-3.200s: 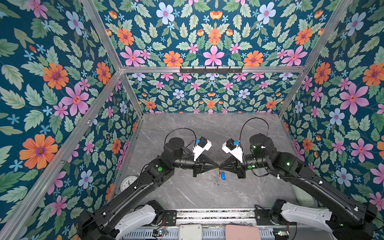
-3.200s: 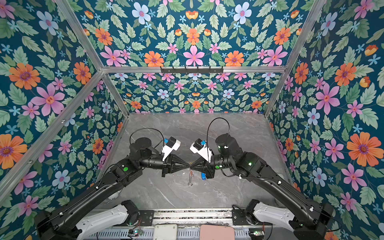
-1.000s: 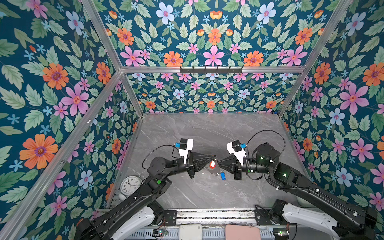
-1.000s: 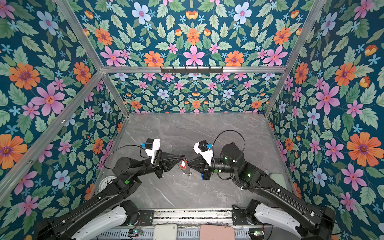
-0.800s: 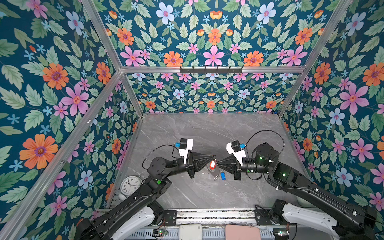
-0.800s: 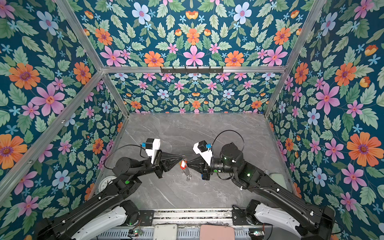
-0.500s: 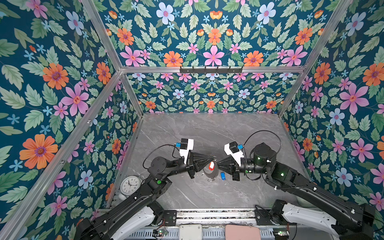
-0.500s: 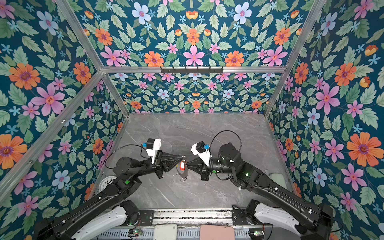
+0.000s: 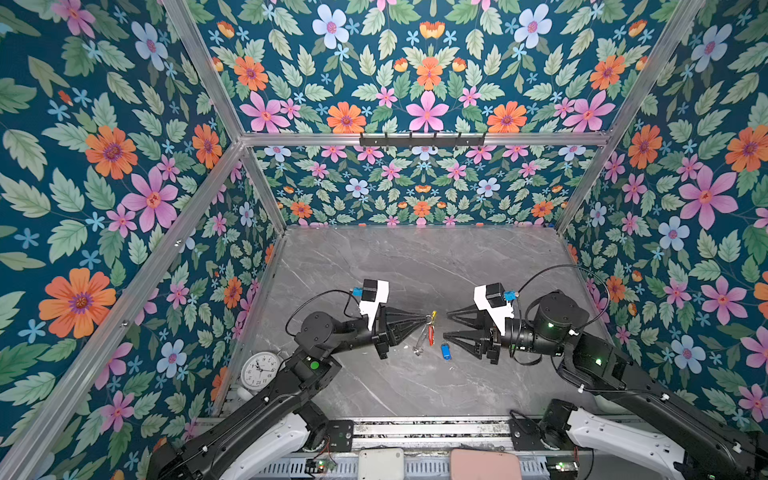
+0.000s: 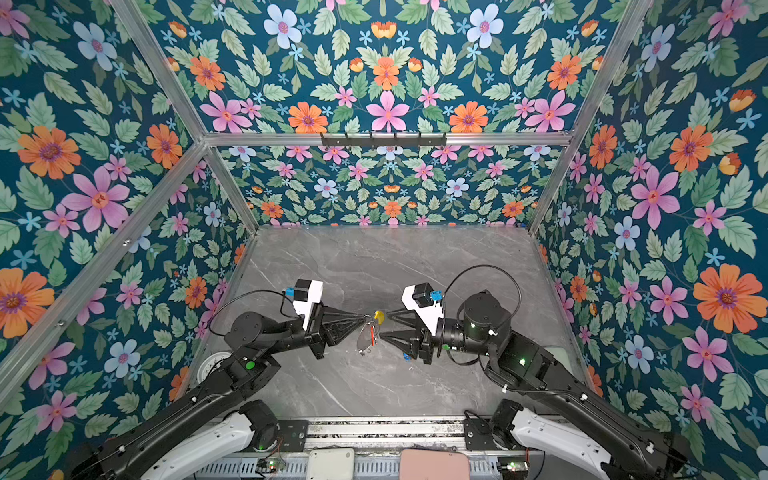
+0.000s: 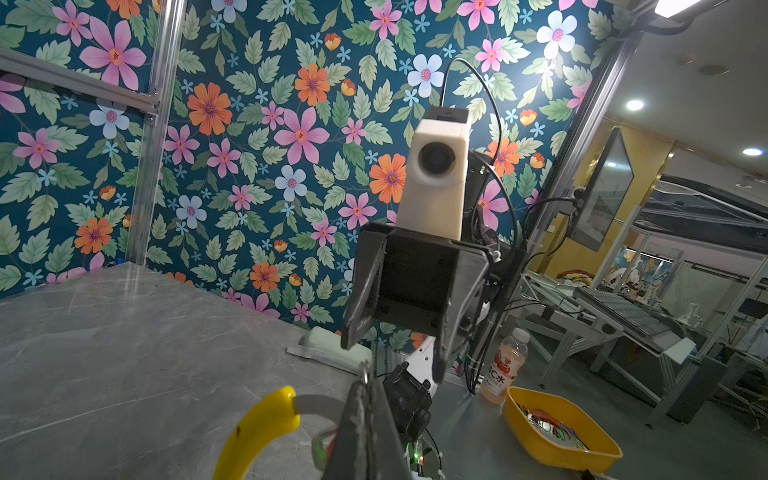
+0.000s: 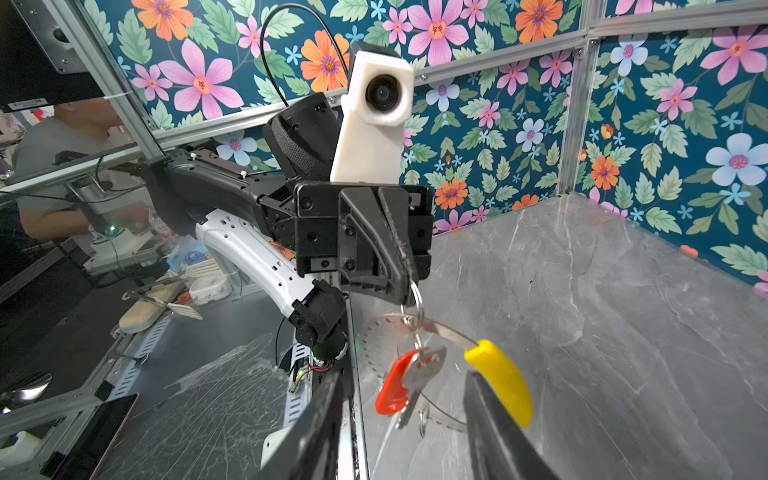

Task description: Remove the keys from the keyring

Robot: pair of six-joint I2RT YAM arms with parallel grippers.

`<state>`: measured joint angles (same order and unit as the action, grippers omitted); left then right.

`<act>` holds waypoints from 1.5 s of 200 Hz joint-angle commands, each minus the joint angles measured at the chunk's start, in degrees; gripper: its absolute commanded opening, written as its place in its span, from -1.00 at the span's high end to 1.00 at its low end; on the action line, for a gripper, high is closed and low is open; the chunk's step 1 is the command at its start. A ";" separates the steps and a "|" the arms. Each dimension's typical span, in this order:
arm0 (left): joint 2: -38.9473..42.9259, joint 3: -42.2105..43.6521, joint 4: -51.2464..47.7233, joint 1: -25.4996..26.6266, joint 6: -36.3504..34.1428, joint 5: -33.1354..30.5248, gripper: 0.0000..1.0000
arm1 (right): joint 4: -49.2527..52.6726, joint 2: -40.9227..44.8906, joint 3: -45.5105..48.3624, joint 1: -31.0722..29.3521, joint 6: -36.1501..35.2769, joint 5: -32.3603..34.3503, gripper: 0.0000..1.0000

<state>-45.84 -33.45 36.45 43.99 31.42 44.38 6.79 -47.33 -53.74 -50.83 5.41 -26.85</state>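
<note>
Keyring (image 12: 446,334), a thin grey hoop w/ a yellow sleeve (image 12: 500,380) on one arc, hung in the air above the grey table (image 9: 415,266), mid-scene btwn the two arms. A red-tagged key (image 12: 395,386) dangled from it. The left gripper (image 9: 426,319) was clamped tight on a small ring (image 12: 417,296) at the hoop's top, carrying it all. The blue-tagged key (image 9: 445,351) lay loose on the table, apart from the hoop & near the right gripper (image 9: 446,324). That gripper's jaws stood apart, holding nothing, tips just beside the sleeve. A white clock (image 9: 259,370) sat at the table's left edge.
</note>
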 commanded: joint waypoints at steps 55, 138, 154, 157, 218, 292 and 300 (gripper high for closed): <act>-0.52 0.56 4.75 0.02 0.73 3.63 1.00 | -7.40 -5.64 -1.17 0.05 3.28 -7.80 0.14; -0.29 1.15 6.24 0.03 1.28 3.54 1.00 | -7.50 -6.46 0.30 0.03 3.86 -8.00 0.60; -0.24 1.11 6.27 0.06 1.28 3.67 1.00 | -7.61 -6.55 0.50 0.03 3.90 -7.91 0.65; -0.29 1.17 6.20 -0.03 1.28 3.62 1.00 | -7.61 -6.55 0.49 0.03 3.91 -7.91 0.65; -0.34 1.05 5.98 -0.04 1.19 5.12 1.00 | -7.64 -4.81 0.12 1.35 5.75 -10.15 0.51; -1.00 1.02 7.30 -0.01 2.15 5.66 1.00 | -9.86 -6.47 0.29 4.43 9.79 -18.63 0.44; -1.05 1.02 7.27 0.02 2.23 5.67 1.00 | -9.91 -6.57 0.28 4.42 9.79 -18.73 0.48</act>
<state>-46.74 -32.23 40.69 43.99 33.04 49.47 -0.60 -53.60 -53.19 -46.41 14.06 -43.09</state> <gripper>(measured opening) 0.051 0.282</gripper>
